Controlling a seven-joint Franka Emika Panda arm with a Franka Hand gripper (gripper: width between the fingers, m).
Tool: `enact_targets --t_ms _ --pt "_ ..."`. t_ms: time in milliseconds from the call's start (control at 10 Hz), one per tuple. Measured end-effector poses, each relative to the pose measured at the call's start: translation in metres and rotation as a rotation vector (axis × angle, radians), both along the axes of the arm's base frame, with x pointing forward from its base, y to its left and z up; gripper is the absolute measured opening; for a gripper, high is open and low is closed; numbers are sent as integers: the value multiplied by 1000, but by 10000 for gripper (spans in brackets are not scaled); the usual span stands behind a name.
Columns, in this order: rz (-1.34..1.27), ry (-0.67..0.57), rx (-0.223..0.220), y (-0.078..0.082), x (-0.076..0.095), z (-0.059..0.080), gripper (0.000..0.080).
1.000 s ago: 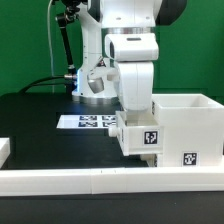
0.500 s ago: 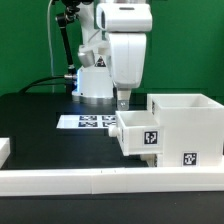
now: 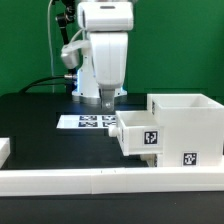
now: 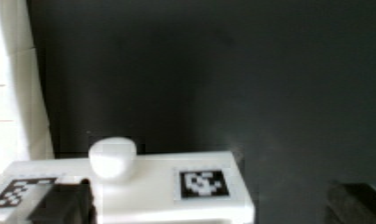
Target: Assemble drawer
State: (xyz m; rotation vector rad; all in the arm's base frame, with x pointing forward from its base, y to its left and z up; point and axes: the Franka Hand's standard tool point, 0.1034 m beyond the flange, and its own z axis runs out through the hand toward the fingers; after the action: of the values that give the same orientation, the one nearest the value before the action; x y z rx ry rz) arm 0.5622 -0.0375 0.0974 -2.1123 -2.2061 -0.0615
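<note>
One small white plastic tray box (image 3: 138, 136) sits partly inside the tall case (image 3: 186, 128); the gripper (image 3: 109, 99), emptily hovering with jaws open, is best realigned squarely before pushing.

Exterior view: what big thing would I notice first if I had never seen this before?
First, the big white robot arm standing over the black table, with its gripper hanging in the air holding nothing. Next, the tall white drawer case at the exterior view's right, with a small tray box sticking out of its side. Both carry black-and-white tags.
</note>
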Motion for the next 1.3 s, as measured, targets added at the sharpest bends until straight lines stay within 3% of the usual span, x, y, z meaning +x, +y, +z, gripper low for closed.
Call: enact_targets --t_ms 200,400,700,1300 --pt "32 16 62 -19 16 -12 649" --pt "27 34 140 -27 24 -24 649" --pt "14 36 156 -4 29 -33 649" --pt "-49 14 153 41 41 -29 649"
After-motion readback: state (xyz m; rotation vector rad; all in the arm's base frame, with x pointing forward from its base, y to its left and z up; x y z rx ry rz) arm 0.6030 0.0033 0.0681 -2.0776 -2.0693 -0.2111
